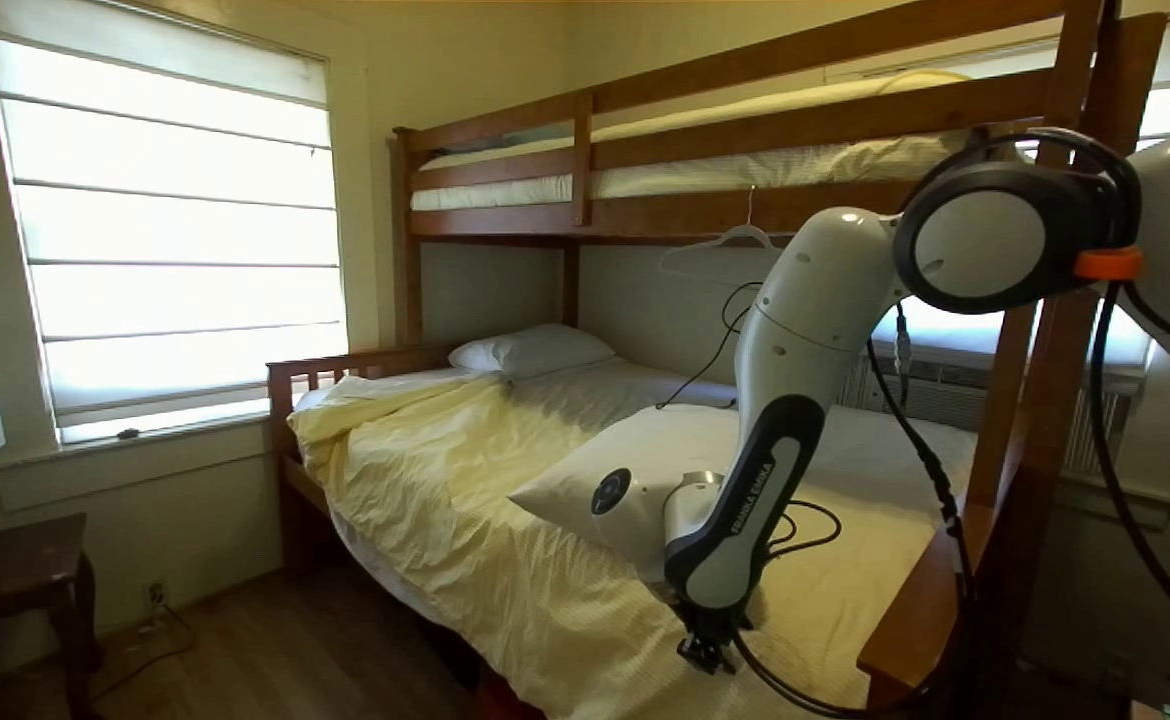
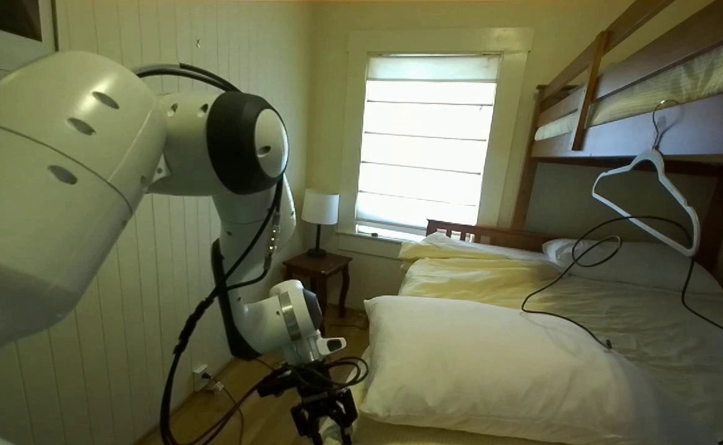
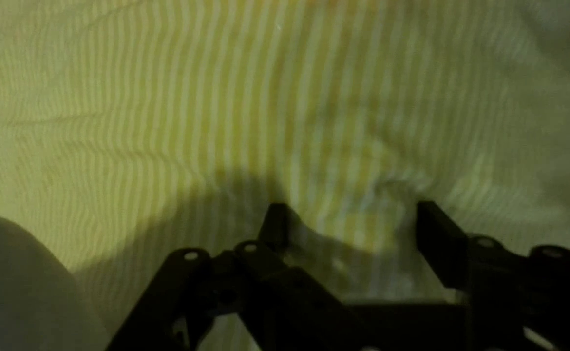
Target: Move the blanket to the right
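Gripper (image 3: pixel 349 219) points down, fingers (image 3: pixel 275 226) well apart in the wrist view, striped blanket (image 3: pixel 270 112) between them; nothing visibly pinched, can't tell if they touch. In an exterior view the blanket (image 1: pixel 510 535) runs from beneath it out toward 10 o'clock. Main risk, my read: missed grab. Cloth looks mostly flat there, small pucker at 2 o'clock, so closing too high would slide off. Next: nearer white pillow (image 2: pixel 497 364), 11 o'clock from the gripper, seems to rest on the blanket; could pin it. Also arm cable (image 1: pixel 948 510) by wooden bed end (image 1: pixel 913 622), 3 o'clock: sideways pull may snag.
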You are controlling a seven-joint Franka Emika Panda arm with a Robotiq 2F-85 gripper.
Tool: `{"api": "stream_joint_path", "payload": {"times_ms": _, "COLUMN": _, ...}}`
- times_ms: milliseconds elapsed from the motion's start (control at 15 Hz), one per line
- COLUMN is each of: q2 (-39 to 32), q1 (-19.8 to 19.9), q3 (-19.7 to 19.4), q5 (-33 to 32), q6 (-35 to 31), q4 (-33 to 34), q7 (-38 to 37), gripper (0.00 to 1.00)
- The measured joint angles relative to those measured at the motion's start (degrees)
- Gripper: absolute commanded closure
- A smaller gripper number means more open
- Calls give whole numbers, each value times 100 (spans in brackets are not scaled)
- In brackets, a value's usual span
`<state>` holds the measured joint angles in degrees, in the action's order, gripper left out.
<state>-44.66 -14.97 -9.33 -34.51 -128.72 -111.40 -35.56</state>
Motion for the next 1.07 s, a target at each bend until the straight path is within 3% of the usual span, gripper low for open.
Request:
{"api": "stream_joint_path", "payload": {"times_ms": 400, "q2": 85, "q1": 7, "q3": -13, "q5": 110, "q6": 90, "q4": 26, "q7": -39, "gripper": 98}}
{"api": "stream_joint_path", "payload": {"times_ms": 800, "q2": 365, "q1": 5, "q3": -15, "q5": 168, "q6": -74, "q4": -196, "q7": -123, "gripper": 99}}
{"api": "stream_joint_path", "payload": {"times_ms": 1067, "q2": 954, "q1": 104, "q3": -173, "q5": 167, "q6": -1159, "q4": -1020, "q7": -521, "gripper": 99}}
